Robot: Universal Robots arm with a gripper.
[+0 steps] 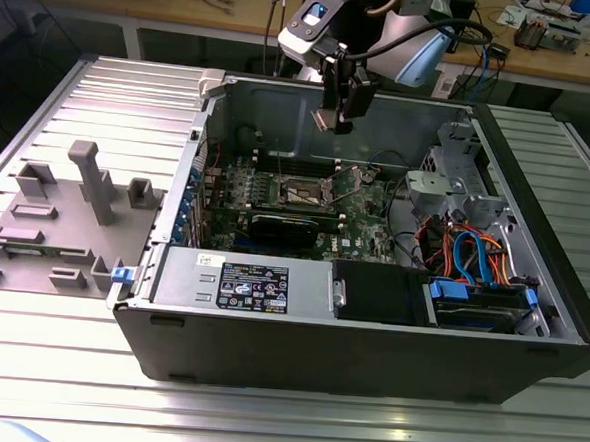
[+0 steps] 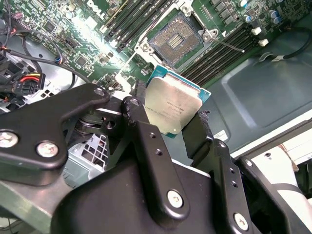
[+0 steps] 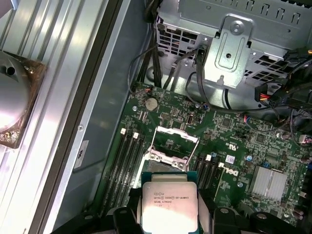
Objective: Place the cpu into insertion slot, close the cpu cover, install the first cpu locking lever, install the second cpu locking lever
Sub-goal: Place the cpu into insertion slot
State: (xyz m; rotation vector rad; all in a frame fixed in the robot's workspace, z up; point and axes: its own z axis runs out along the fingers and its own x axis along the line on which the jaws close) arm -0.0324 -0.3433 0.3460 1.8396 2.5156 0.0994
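While the gripper (image 1: 337,121) clamps the cpu (image 2: 175,105), the insertion slot (image 1: 306,194) sits empty at its six o'clock in the exterior view; no step done yet

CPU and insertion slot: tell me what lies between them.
Nothing solid. In the second wrist view the cpu, gripped in the hand, hangs apart from the insertion slot, with just open air between them.

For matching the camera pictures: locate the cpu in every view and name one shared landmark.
Exterior view: cpu in the pincer, high over the motherboard.
Second wrist view: cpu gripped, tilted, near the insertion slot.
First wrist view: cpu gripped, beside that slot.
Shared landmark: the open insertion slot, mid-motherboard in the exterior view.
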